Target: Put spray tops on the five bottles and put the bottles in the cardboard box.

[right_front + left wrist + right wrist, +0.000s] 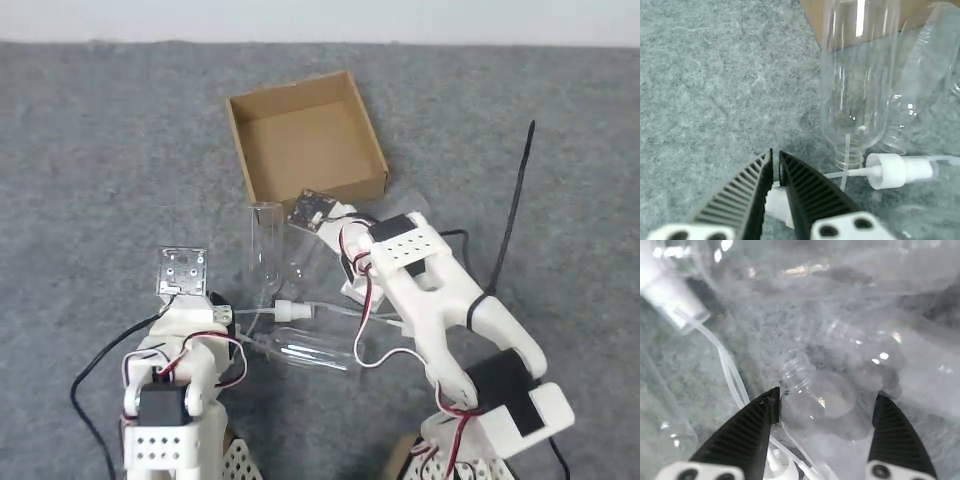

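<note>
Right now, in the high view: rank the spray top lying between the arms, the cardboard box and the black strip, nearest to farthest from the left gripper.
From the left gripper:
1. spray top, just beside it, toward the right.
2. cardboard box, farther back, ahead of it.
3. black strip, far off to the right.

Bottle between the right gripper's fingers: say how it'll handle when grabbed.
The bottle looks thin, clear and empty, so probably light and squashy. Lying on its side, it may roll. Its glossy wall could slip in the right gripper.
</note>
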Robot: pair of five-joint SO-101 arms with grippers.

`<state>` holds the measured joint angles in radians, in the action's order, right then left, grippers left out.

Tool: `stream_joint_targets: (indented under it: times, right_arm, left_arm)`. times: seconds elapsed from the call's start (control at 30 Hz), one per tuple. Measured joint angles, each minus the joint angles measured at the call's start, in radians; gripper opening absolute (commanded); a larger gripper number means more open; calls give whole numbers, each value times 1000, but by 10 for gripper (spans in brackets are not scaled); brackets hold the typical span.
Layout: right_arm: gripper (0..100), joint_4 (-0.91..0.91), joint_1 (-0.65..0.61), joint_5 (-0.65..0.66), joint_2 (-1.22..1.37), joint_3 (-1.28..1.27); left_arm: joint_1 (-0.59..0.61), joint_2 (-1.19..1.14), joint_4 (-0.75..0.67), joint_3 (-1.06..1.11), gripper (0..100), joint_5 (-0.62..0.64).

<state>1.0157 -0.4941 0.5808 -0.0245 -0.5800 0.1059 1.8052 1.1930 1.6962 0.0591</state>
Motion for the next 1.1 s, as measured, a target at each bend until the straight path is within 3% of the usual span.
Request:
stream_joint_targets:
  times: [0.23, 0.33, 0.43, 1.1]
  right_arm:
    - [236, 2, 9, -104, 0, 28]
    - [282, 14, 6, -103, 0, 41]
    - [325, 40, 6, -75, 0, 49]
    - [325, 58, 9, 147, 0, 49]
  left_arm:
    - [0, 0, 0, 0, 12, 0]
    - [0, 0, 0, 0, 12, 0]
    - [2, 0, 0, 0, 12, 0]
    - [2, 0, 0, 0, 12, 0]
